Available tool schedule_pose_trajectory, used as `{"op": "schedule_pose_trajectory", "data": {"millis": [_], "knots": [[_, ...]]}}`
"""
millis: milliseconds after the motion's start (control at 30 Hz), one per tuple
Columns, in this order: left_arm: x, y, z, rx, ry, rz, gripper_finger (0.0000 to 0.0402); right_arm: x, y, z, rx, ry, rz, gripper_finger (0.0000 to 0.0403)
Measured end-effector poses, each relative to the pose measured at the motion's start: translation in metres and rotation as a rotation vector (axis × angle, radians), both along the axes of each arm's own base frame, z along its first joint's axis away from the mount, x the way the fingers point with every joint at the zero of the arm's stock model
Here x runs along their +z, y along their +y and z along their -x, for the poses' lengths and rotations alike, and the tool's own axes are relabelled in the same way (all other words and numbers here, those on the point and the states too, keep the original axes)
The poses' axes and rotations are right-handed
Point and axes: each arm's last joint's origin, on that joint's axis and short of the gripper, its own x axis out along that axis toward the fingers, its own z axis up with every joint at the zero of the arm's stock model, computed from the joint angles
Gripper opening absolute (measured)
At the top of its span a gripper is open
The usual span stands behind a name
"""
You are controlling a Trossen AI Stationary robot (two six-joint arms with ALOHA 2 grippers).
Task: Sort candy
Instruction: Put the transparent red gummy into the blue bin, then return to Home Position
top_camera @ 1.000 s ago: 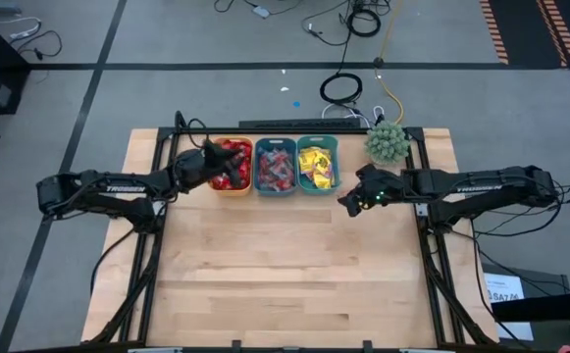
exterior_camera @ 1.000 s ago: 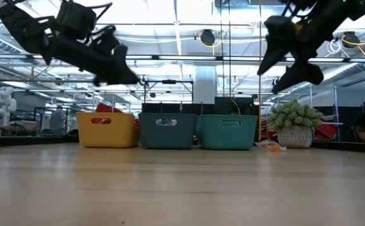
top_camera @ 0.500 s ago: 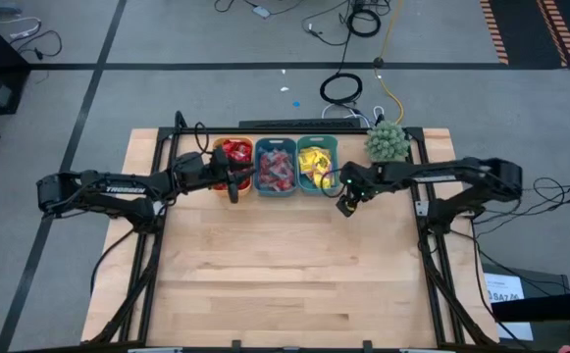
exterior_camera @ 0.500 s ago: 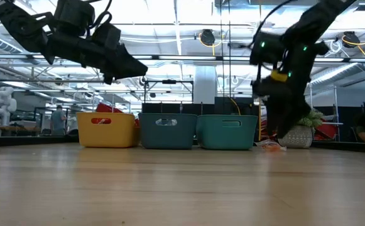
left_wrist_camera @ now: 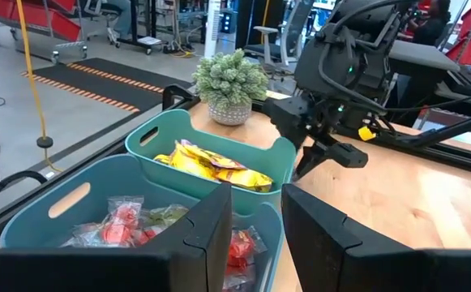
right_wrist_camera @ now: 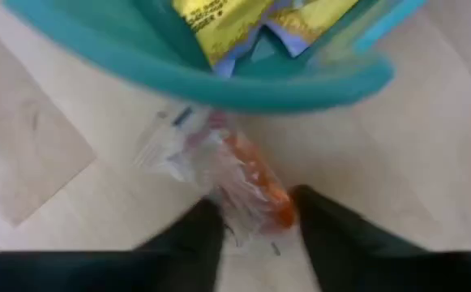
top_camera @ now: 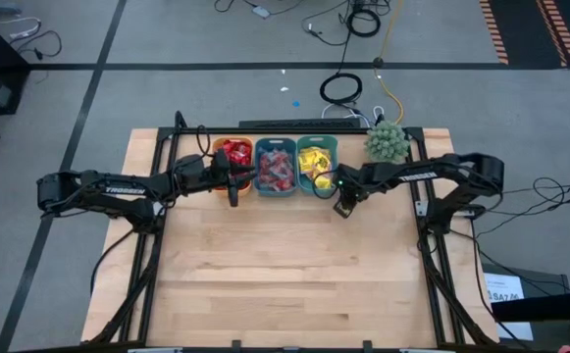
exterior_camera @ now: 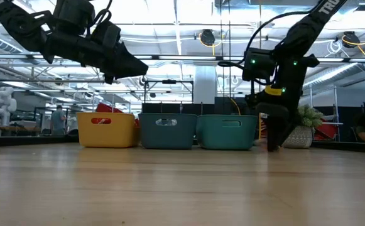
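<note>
Three bins stand in a row at the table's far edge. The orange bin [exterior_camera: 107, 132] holds red packets [top_camera: 232, 155], the blue bin [exterior_camera: 168, 132] small wrapped pieces [left_wrist_camera: 126, 223], and the teal bin [exterior_camera: 227, 132] yellow packets [left_wrist_camera: 211, 166]. A clear-wrapped candy with an orange middle [right_wrist_camera: 235, 182] lies on the table just right of the teal bin. My right gripper [right_wrist_camera: 255, 235] points down at it, closing on its near end. My left gripper [left_wrist_camera: 257, 211] hovers level above the orange and blue bins, open by a narrow gap with nothing in it. My right gripper has the candy's near end [right_wrist_camera: 255, 212] between its two fingers, one finger on each side of the wrapper. The fingers come from above, pointing steeply down. The candy lies flat on the table, its far end against the teal bin's wall.
A green spiky plant in a pot [top_camera: 387, 142] stands at the far right corner, close behind my right arm. The wide bare wooden tabletop [top_camera: 285, 275] lies in front of the bins.
My right gripper has come down from high above the table and moved left toward the teal bin. It has tipped to point down, and its fingers have drawn together around the candy. My left gripper has swung slightly right, from over the orange bin toward the blue bin.
</note>
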Motion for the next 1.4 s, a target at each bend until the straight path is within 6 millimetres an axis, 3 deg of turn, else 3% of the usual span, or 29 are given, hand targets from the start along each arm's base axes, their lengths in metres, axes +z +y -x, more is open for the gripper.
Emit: {"op": "schedule_pose_trajectory", "data": {"millis": [100, 133, 233, 400, 533, 733, 933, 1067, 1200, 1400], "knots": [[0.0, 0.0, 0.0, 0.0, 0.0, -0.001, 0.0118, 0.008, 0.006, 0.006, -0.001, 0.006, -0.052, 0.0038], [0.0, 0.0, 0.0, 0.0, 0.0, -0.001, 0.0118, 0.011, 0.009, 0.009, 0.002, 0.009, -0.095, 0.0022], [0.0, 0.0, 0.0, 0.0, 0.0, -0.001, 0.0118, 0.03, 0.019, 0.014, -0.046, 0.023, -0.157, 0.0021], [0.0, 0.0, 0.0, 0.0, -0.004, -0.003, 0.0118, 0.088, 0.031, 0.003, -0.016, -0.06, -0.124, 0.0013], [0.001, 0.0, 0.0, 0.001, -0.007, -0.004, 0.0118, 0.142, 0.031, -0.019, 0.015, -0.263, -0.053, 0.0004], [0.001, 0.0, 0.0, -0.001, -0.003, -0.022, 0.0118, 0.187, 0.005, -0.07, 0.057, -0.39, 0.051, 0.0002], [0.0, 0.0, 0.0, -0.007, 0.015, -0.054, 0.0118, 0.182, -0.034, -0.141, 0.11, -0.379, 0.111, 0.0016], [0.0, 0.0, 0.0, -0.007, 0.015, -0.053, 0.0118, 0.17, -0.058, -0.17, 0.085, -0.343, 0.109, 0.0062], [0.0, 0.0, 0.0, -0.008, 0.016, -0.051, 0.0118, 0.153, -0.075, -0.184, 0.063, -0.264, 0.055, 0.013], [0.0, 0.0, 0.0, -0.009, 0.016, -0.051, 0.0118, 0.147, -0.083, -0.186, 0.026, -0.222, 0.023, 0.0236]]}}
